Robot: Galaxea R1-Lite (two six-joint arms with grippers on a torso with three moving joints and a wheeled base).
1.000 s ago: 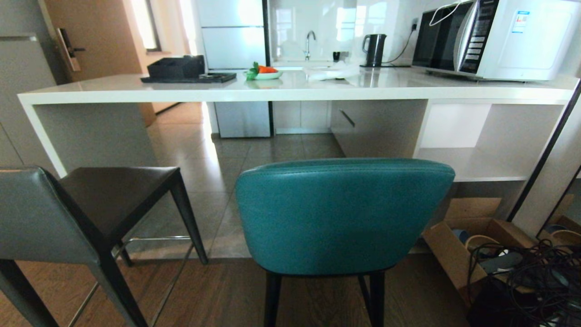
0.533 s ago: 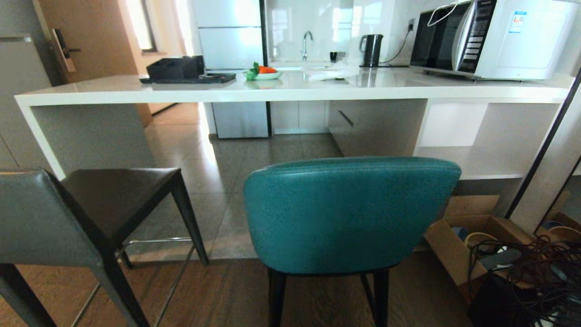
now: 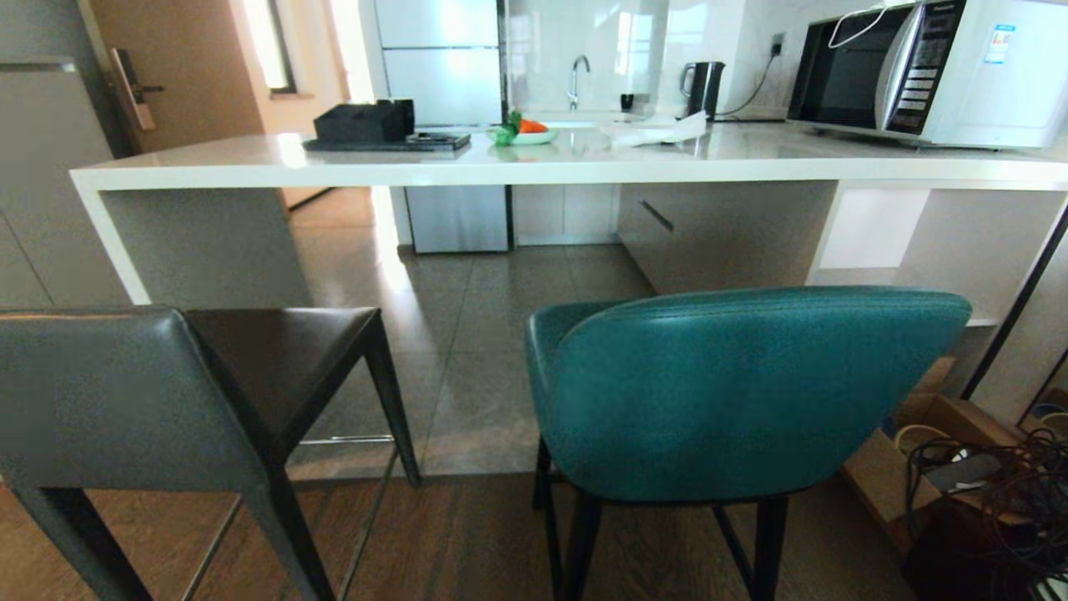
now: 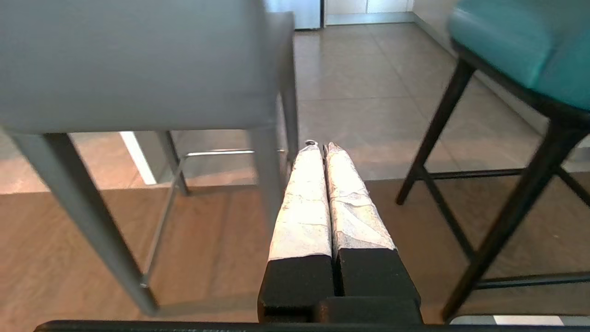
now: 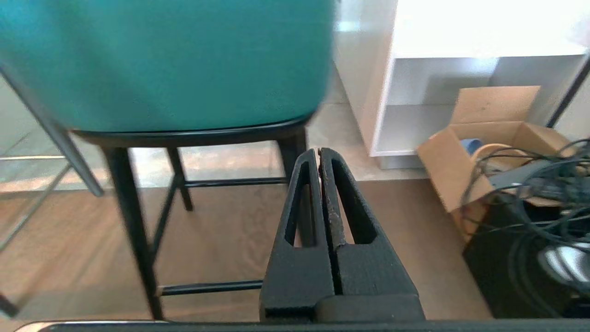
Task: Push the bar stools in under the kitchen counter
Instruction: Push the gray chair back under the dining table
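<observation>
Across the far half of the scene runs the bench (image 3: 534,171), a thick white slab with a side panel at left, open shelves at right and a clear bay between. Both stools stand on the near side of it, backs toward the robot, neither tucked under yet.

Teal stool (image 3: 743,392): right of centre, near, padded curved back on dark wooden legs with crossbars. Looks the heavier of the two; judgement: push on the back's upper edge, centred, or it yaws. Leather is soft, so a blunt contact should grip rather than skid. Wood floor under the legs gives way to tile toward the bench; legs may catch at that seam.

Grey stool (image 3: 125,401): near left, square low back, dark seat, thin metal footrest. Lighter frame, likely tips if shoved high; push low on the backrest.

Cardboard box (image 3: 934,451) with cables sits near right by the shelves; keep the teal stool off it.

Left end effector (image 4: 320,146): clenched, empty, low between the two stools, just beside the grey stool's leg. Right end effector (image 5: 319,151): clenched, empty, low behind the teal stool, near its right rear leg. Neither touches a stool.
</observation>
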